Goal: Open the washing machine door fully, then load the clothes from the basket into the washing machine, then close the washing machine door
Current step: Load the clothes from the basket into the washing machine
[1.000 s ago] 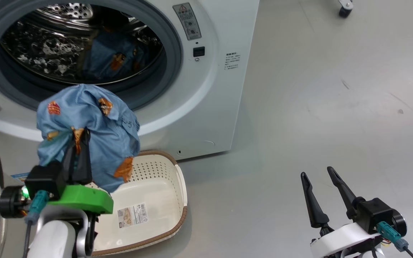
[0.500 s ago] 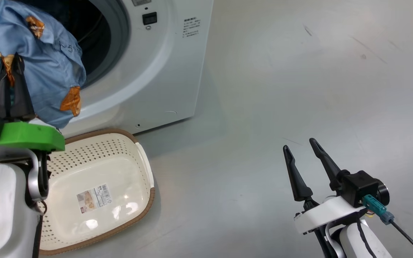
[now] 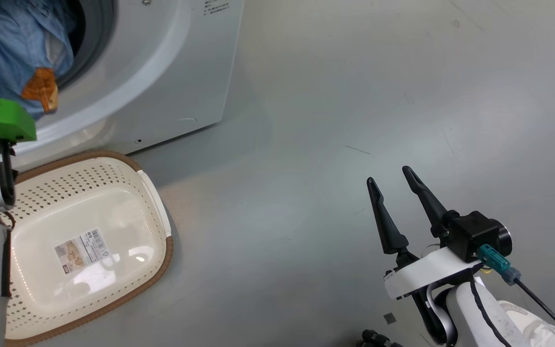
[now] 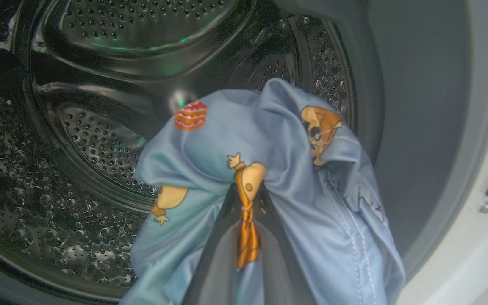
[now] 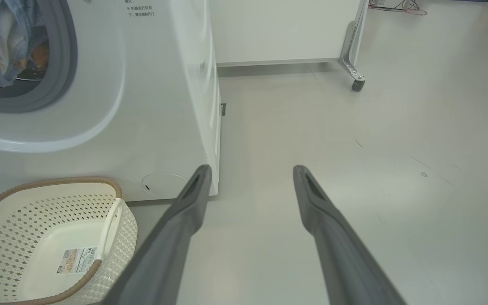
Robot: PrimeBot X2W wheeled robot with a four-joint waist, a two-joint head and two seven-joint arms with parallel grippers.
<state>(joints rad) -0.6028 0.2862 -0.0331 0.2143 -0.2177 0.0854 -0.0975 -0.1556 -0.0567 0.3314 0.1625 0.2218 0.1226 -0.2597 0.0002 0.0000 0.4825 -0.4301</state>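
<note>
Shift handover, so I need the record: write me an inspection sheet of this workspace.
Surface: smooth pale grey floor, faint scuffs.
Job's things: big white front-loading washing machine; light blue cartoon-print garment at the mouth of the perforated steel drum; cream perforated plastic basket holds no clothes, paper label on its bottom.
Clutter: small dark scrap on the floor.
Grippers: left gripper shut on the garment; right gripper open, holding nothing.
Cables: black cable with teal plug at the right wrist.
Surroundings: white panel on a metal castor.
</note>
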